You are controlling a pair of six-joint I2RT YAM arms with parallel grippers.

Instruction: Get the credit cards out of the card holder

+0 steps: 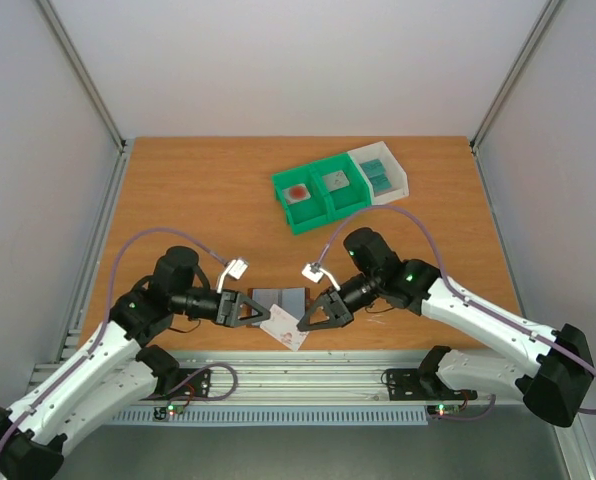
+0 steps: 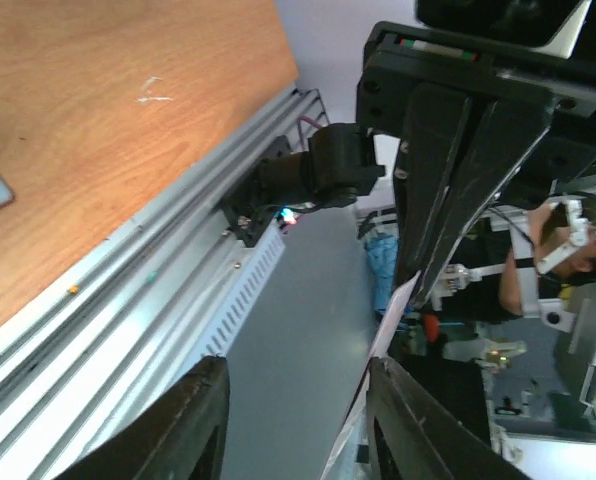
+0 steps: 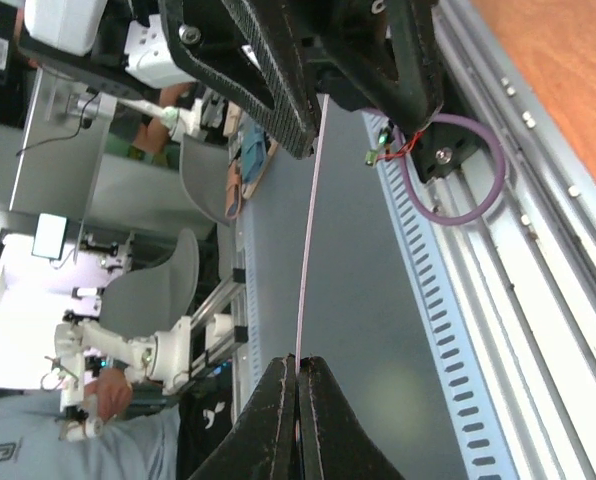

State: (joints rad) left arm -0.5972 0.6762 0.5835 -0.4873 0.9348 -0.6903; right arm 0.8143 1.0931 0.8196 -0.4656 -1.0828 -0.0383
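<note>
Right jaws on whitish card [image 1: 286, 328], card holder [image 1: 278, 297] beside, green bin [image 1: 320, 203] beyond.

We see a bench [image 1: 178, 200] of smooth wood-grain with a soft sheen, edged by brushed metal rails [image 1: 308, 365]. The green bin [image 1: 313, 222] and white bin [image 1: 403, 185] are glossy plastic. The whitish card [image 1: 286, 330] looks thin and smooth, the card holder [image 1: 278, 296] matt. The left tool [image 1: 258, 312] and right tool [image 1: 303, 322] are matt black, finely textured plastic.

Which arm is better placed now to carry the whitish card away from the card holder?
Right. The right gripper is shut on the whitish card, seen edge-on between its fingers. The left gripper stands open beside the card and grips nothing.
</note>
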